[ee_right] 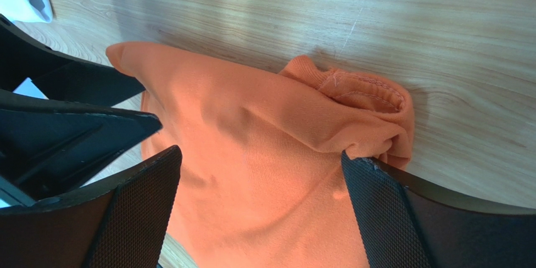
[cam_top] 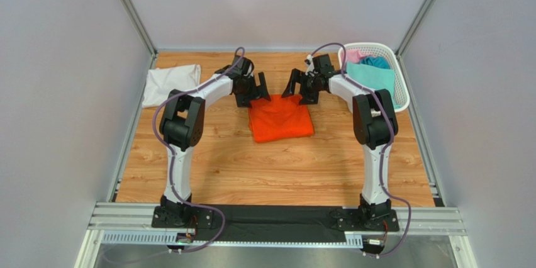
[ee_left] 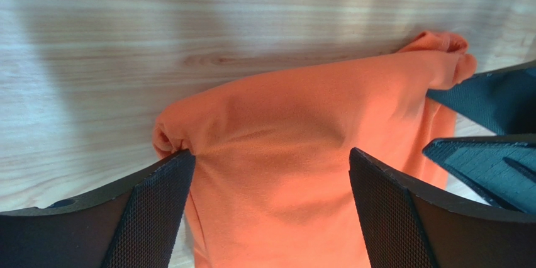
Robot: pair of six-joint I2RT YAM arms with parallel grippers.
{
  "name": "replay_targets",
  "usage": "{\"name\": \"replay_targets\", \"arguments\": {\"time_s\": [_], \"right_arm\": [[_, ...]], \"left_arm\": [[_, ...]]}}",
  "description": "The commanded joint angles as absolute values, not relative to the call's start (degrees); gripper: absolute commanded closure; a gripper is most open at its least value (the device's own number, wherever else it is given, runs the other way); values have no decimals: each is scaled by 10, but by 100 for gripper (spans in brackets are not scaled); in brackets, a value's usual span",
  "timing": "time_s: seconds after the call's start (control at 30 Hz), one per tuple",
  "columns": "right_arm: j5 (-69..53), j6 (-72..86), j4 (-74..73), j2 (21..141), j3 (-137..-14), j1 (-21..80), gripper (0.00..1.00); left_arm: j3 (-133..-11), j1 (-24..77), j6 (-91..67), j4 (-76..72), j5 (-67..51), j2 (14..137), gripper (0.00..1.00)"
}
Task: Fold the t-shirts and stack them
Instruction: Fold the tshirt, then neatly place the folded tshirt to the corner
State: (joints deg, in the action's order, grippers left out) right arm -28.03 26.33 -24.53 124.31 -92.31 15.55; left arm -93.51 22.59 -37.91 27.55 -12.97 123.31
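A bright orange t-shirt (cam_top: 280, 119) lies folded into a rough square at mid-table. My left gripper (cam_top: 255, 94) is open at its far left corner, and my right gripper (cam_top: 302, 90) is open at its far right corner. In the left wrist view the orange cloth (ee_left: 295, 142) lies between the wide-apart jaws of the left gripper (ee_left: 270, 155). In the right wrist view the cloth (ee_right: 251, 148) lies between the jaws of the right gripper (ee_right: 261, 155), with the collar bunched by the right finger. A white t-shirt (cam_top: 170, 82) lies folded at the far left.
A white lattice basket (cam_top: 377, 46) stands at the far right, holding teal (cam_top: 371, 76), pink (cam_top: 353, 56) and blue (cam_top: 376, 62) shirts. The two grippers are close together; each shows in the other's wrist view. Grey walls enclose the wooden table (cam_top: 277, 173).
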Motion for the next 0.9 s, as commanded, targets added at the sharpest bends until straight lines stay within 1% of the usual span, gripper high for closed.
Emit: {"name": "replay_targets", "arguments": {"time_s": [0.0,0.1,0.2,0.33,0.43,0.57,0.6,0.63,0.67,0.7,0.77,0.8,0.83,0.87], "right_arm": [[-268,264,-245,1255,-922,151,0],[-265,262,-253,1252,-931,146,0],[-257,250,-295,1231,-968,143,0],[-244,231,-325,1151,-978,144,0],[-221,230,-326,1060,-934,144,0],[-190,237,-312,922,-812,145,0],[-183,237,-309,861,-754,144,0],[-158,241,-308,830,-726,144,0],[-144,251,-304,800,-700,144,0],[-131,256,-302,736,-645,143,0],[-94,277,-301,678,-598,142,0],[-89,283,-301,652,-562,142,0],[-84,286,-301,609,-542,142,0],[-79,291,-303,590,-528,141,0]], "left_arm": [[-936,217,-384,279,-119,1251,0],[-930,216,-384,280,-120,1243,0],[-949,216,-376,298,-126,1216,0],[-964,216,-366,314,-116,1130,0],[-928,218,-355,327,-115,1056,0],[-830,218,-361,326,-99,970,0],[-811,218,-365,326,-89,956,0],[-776,218,-367,324,-86,934,0],[-760,219,-371,322,-87,928,0],[-738,220,-378,317,-90,923,0],[-720,226,-381,310,-89,919,0],[-713,228,-384,306,-89,923,0],[-711,235,-384,303,-89,932,0],[-711,237,-386,301,-89,938,0]]}}
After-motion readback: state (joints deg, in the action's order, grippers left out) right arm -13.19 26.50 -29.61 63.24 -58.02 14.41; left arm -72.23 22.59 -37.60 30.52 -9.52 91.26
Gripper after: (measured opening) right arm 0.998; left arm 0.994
